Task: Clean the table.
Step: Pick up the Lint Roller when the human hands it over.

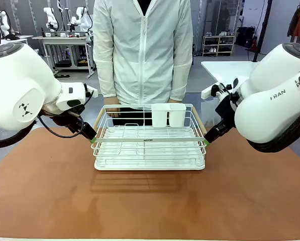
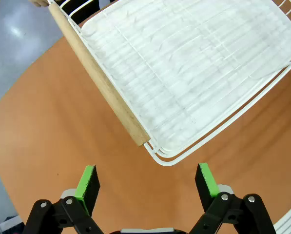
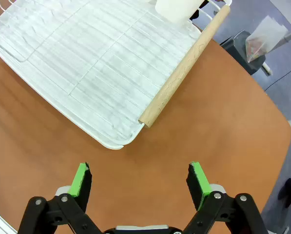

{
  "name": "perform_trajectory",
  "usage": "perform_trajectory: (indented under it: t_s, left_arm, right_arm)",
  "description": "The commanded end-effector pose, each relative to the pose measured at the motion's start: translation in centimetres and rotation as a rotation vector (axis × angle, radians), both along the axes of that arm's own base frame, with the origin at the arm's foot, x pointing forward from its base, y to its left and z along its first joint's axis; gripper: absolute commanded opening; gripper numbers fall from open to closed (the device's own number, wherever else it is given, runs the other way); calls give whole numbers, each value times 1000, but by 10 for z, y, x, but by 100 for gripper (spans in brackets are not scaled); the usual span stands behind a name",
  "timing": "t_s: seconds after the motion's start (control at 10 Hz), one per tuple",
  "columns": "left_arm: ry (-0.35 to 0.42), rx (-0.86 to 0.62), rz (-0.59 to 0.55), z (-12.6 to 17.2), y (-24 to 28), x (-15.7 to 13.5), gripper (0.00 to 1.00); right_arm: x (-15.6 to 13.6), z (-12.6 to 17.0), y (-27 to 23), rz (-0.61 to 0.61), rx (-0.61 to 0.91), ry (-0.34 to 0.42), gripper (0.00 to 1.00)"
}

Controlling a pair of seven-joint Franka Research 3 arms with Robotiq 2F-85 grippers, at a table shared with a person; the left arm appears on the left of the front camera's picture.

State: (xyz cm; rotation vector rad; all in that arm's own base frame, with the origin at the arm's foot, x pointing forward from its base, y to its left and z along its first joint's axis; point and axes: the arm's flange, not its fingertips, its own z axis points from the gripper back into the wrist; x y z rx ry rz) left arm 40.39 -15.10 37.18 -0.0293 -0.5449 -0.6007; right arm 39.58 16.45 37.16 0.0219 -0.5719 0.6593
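Note:
A white wire dish rack [image 1: 150, 143] with two wooden handles stands on the reddish-brown table [image 1: 150, 206], at its far middle. A white cup holder [image 1: 168, 114] hangs at the rack's far side. My left gripper [image 1: 93, 139] is at the rack's near left corner, open, just short of the left wooden handle [image 2: 102, 83]. In the left wrist view the open left gripper [image 2: 147, 181] holds nothing. My right gripper [image 1: 208, 141] is at the near right corner, open. Its wrist view shows the right gripper [image 3: 141, 179] empty, with the right handle [image 3: 184, 66] just ahead.
A person in a white jacket [image 1: 142, 50] stands at the far edge behind the rack. A smaller white table [image 1: 230, 70] is at the back right. The rack's tray [image 2: 184, 73] is empty. Bare tabletop lies in front of the rack.

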Motion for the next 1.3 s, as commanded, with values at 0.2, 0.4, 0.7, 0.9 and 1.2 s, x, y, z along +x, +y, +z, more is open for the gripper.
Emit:
perform_trajectory:
  t_s: [0.2,0.4,0.7,0.9,1.2]
  left_arm:
    - [0,0,0,0,0,0,100]
    - [0,0,0,0,0,0,100]
    - [0,0,0,0,0,0,100]
    - [0,0,0,0,0,0,100]
    - [-9,0,-4,9,5,4,100]
  right_arm:
    - [0,0,0,0,0,0,100]
    - [0,0,0,0,0,0,100]
    - [0,0,0,0,0,0,100]
    - [0,0,0,0,0,0,100]
    - [2,11,-9,12,59,47,100]
